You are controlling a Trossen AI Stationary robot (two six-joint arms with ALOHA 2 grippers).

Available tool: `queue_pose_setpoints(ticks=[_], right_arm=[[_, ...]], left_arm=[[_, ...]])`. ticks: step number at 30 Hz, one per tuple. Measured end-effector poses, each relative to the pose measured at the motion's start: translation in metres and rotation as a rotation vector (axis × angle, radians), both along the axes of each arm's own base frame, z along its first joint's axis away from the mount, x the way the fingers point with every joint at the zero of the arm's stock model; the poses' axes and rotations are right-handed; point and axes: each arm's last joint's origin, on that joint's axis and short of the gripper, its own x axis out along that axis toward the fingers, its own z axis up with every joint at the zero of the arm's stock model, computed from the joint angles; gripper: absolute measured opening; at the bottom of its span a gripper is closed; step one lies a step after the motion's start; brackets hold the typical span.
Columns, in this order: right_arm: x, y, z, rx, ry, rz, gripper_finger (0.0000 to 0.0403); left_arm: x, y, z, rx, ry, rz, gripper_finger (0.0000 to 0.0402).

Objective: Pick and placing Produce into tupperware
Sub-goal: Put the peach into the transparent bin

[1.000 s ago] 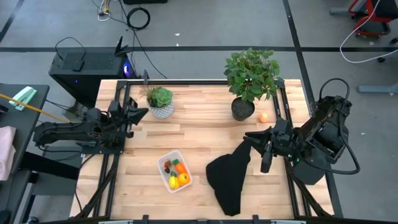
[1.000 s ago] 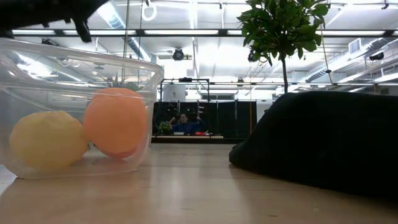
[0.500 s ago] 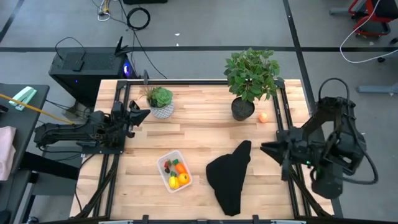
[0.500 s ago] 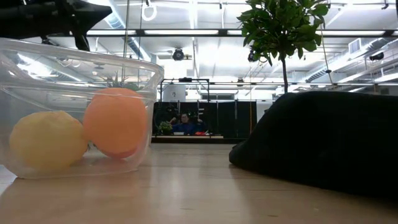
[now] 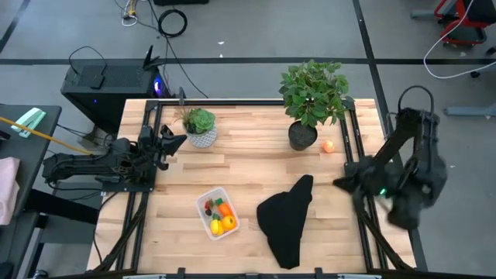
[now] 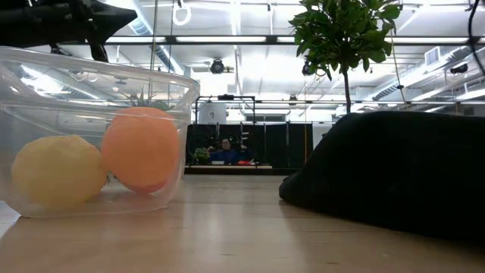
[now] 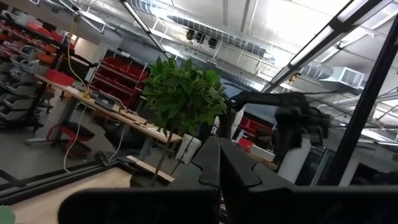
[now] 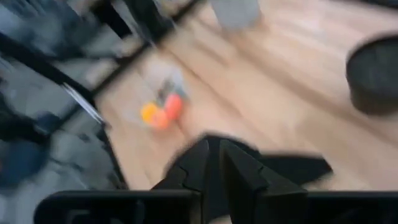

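The clear tupperware [image 5: 201, 198] rests flat on the wooden table near its near edge and holds several toy produce pieces. Through its wall [image 6: 178, 114] in the low view I see a yellow piece [image 6: 57, 171] and an orange piece [image 6: 140, 148]. One more orange piece [image 5: 328, 146] lies on the table beside the black pot. My left gripper [image 5: 180, 140] [image 7: 219, 163] is shut, hovering at the table's left side by the small white pot. My right gripper [image 5: 339, 183] [image 8: 219, 163] is nearly shut, above the right edge, right of the black cloth.
A black cloth [image 5: 285, 221] [image 6: 394, 167] lies crumpled to the right of the tupperware. A tall leafy plant in a black pot [image 5: 304, 133] stands far right, and a small plant in a white pot [image 5: 201, 137] stands far left. Bare wood lies between them.
My right arm has drawn back from above the cloth's far tip toward the table's right edge, folding up over the frame. The tupperware, produce and cloth have stayed where they were.
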Motion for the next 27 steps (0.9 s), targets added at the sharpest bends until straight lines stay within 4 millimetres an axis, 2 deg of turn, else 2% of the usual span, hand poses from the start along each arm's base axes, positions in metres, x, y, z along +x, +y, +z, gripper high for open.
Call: queue_pose_setpoints(ticks=[5, 8, 11, 17, 21, 24, 27], right_arm=[[-0.028, -0.048, 0.013, -0.012, -0.232, 0.019, 0.0032], [-0.039, -0.076, 0.026, -0.090, -0.399, -0.004, 0.0025], [-0.045, -0.087, 0.043, -0.131, -0.585, -0.055, 0.0023], [-0.050, -0.073, 0.062, -0.124, -0.608, 0.067, 0.0006], [-0.051, -0.064, 0.066, -0.049, -0.639, 0.055, 0.0006], [-0.043, -0.042, 0.073, -0.018, -0.646, 0.037, 0.0007], [-0.028, -0.019, 0.088, -0.038, -0.641, 0.075, 0.0004]], left_arm=[[0.000, 0.000, 0.000, -0.009, -0.001, 0.008, 0.0007], [0.000, 0.001, 0.000, -0.014, -0.002, 0.022, 0.0006], [0.000, 0.001, 0.000, -0.016, -0.001, 0.038, 0.0003], [-0.001, 0.002, 0.000, -0.033, -0.002, 0.080, 0.0009], [-0.001, 0.003, 0.000, -0.037, -0.003, 0.091, 0.0004], [-0.001, 0.003, 0.000, -0.040, -0.003, 0.095, 0.0006], [-0.001, 0.003, 0.000, -0.045, -0.005, 0.110, 0.0010]])
